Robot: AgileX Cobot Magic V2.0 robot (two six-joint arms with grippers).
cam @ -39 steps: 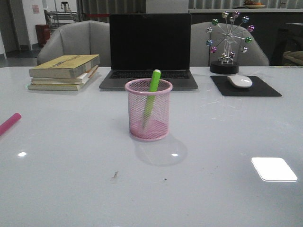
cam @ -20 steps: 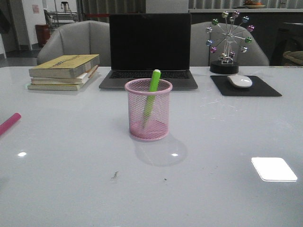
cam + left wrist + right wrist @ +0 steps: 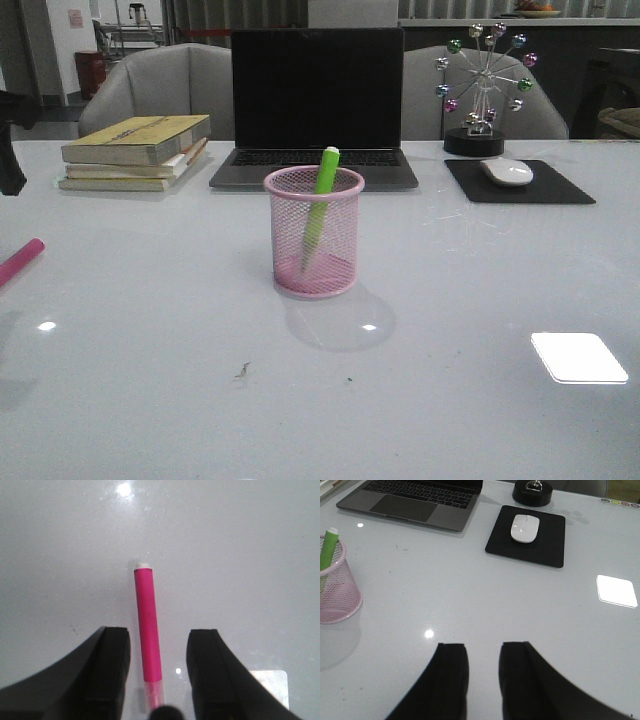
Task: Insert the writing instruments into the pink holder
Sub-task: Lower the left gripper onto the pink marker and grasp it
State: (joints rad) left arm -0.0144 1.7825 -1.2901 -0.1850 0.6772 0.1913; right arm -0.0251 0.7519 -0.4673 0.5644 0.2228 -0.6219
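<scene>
The left end effector is hanging released over the glossy white bench, its black fingers straddling the thick pink marker with a whitish tip, not touching it. That marker is lying flat out at 9 o'clock from the cylindrical pink wire-mesh holder. The bright green marker is leaning inside the holder. The right end effector is hovering released, grasping nothing, with the holder off toward its 10 o'clock.
</scene>
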